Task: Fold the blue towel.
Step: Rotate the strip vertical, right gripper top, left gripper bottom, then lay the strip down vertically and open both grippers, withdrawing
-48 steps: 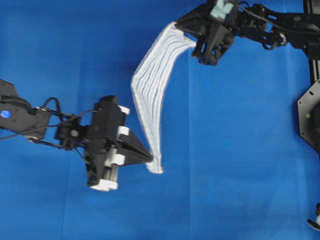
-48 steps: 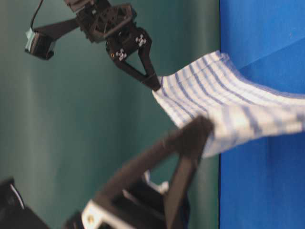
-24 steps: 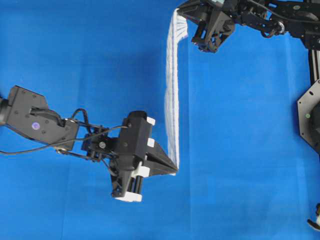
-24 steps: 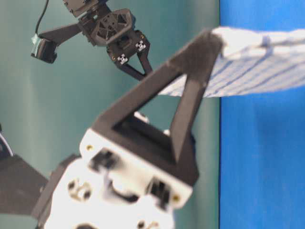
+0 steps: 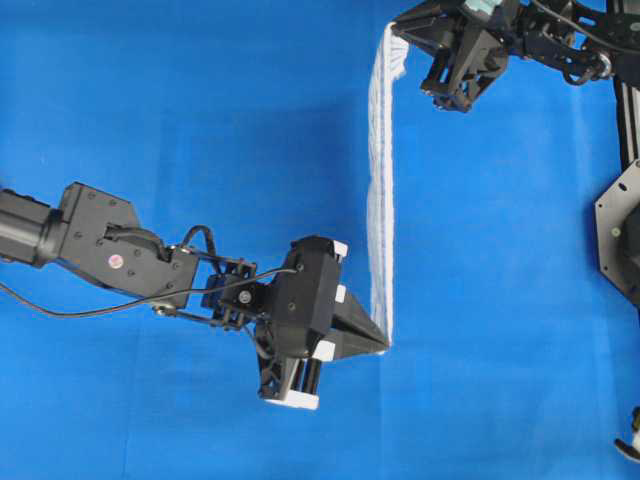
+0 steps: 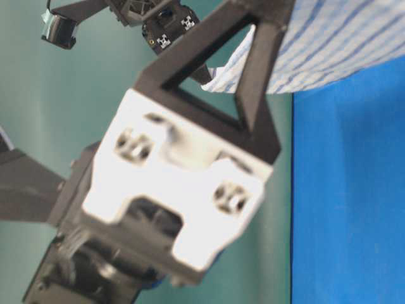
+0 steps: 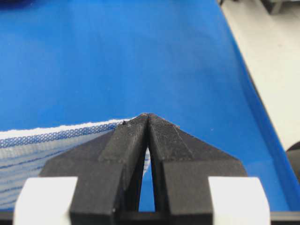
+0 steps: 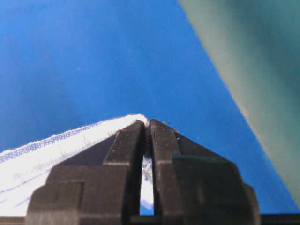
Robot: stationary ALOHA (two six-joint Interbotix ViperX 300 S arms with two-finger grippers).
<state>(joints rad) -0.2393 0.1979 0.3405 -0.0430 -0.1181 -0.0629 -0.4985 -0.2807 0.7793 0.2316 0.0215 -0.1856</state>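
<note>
1. The towel (image 5: 379,190) is white woven cloth with thin blue stripes, pulled taut into a narrow, near-straight band seen edge-on from overhead and lifted above the blue sheet (image 5: 200,110).
2. The left gripper (image 5: 383,343) is clamped on the towel's lower corner.
3. The right gripper (image 5: 395,30) is pinched on the upper corner, by the top border of the overhead view.
4. Bare sheet lies on both sides of the towel; the sheet's edge runs near the right gripper.
</note>
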